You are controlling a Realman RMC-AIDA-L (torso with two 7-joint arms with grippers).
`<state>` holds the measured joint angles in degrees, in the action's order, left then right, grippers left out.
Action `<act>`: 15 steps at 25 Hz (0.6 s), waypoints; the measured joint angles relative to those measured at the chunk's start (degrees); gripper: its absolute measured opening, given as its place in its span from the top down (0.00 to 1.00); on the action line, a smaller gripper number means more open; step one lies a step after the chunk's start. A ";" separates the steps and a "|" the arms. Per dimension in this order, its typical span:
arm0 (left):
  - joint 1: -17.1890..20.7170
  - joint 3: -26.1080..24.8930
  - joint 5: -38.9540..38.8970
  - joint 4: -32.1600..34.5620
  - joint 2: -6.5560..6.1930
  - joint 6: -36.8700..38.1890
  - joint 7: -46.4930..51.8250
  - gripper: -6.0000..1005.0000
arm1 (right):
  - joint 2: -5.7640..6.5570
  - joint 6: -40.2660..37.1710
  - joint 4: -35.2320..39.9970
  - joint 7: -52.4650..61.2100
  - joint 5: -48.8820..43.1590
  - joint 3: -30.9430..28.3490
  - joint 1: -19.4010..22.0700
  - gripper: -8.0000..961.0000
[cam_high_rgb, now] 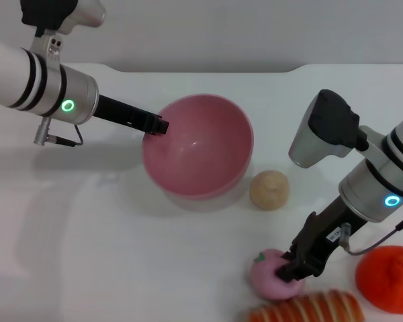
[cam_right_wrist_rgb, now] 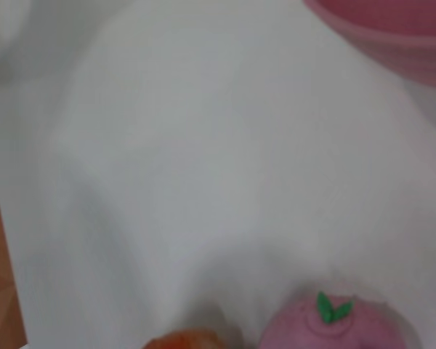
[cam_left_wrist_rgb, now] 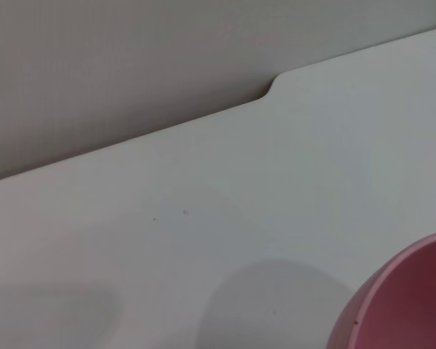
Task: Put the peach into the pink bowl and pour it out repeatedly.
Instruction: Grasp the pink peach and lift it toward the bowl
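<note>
The pink bowl (cam_high_rgb: 198, 144) stands upright on the white table, its opening facing up, and nothing lies inside it. My left gripper (cam_high_rgb: 158, 125) is shut on its left rim; the left wrist view shows only a piece of the bowl's rim (cam_left_wrist_rgb: 414, 298). The peach (cam_high_rgb: 269, 276) rests on the table near the front edge, right of centre, with its green leaf showing. My right gripper (cam_high_rgb: 290, 270) comes down onto the peach's right side and is closing on it. In the right wrist view the peach (cam_right_wrist_rgb: 341, 327) is close and the bowl (cam_right_wrist_rgb: 392, 29) is farther off.
A beige bun-like lump (cam_high_rgb: 269, 189) sits just right of the bowl. An orange tangerine (cam_high_rgb: 387, 277) lies at the front right. A striped orange bread roll (cam_high_rgb: 309, 310) lies at the front edge, touching the peach. The table's back edge (cam_high_rgb: 201, 67) meets a grey wall.
</note>
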<state>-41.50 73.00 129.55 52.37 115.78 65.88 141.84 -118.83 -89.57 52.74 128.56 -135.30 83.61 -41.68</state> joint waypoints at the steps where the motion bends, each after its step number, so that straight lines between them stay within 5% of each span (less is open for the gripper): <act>1: 0.00 -0.01 0.00 -0.07 0.03 -0.02 -0.07 0.95 | 0.00 0.30 0.00 -0.08 -0.04 0.18 0.06 0.69; 7: -0.03 -0.11 0.00 -0.10 0.06 -0.05 -0.15 0.95 | -0.03 1.87 0.03 -0.17 -0.05 0.29 0.60 0.90; 15: 0.02 -0.26 -0.11 0.14 0.06 -0.21 -0.16 0.95 | -0.01 1.38 4.09 -0.04 0.73 -0.95 2.37 0.96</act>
<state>-41.48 72.74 129.44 52.51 115.84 65.67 141.68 -118.84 -88.19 56.83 128.53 -134.57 82.66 -39.31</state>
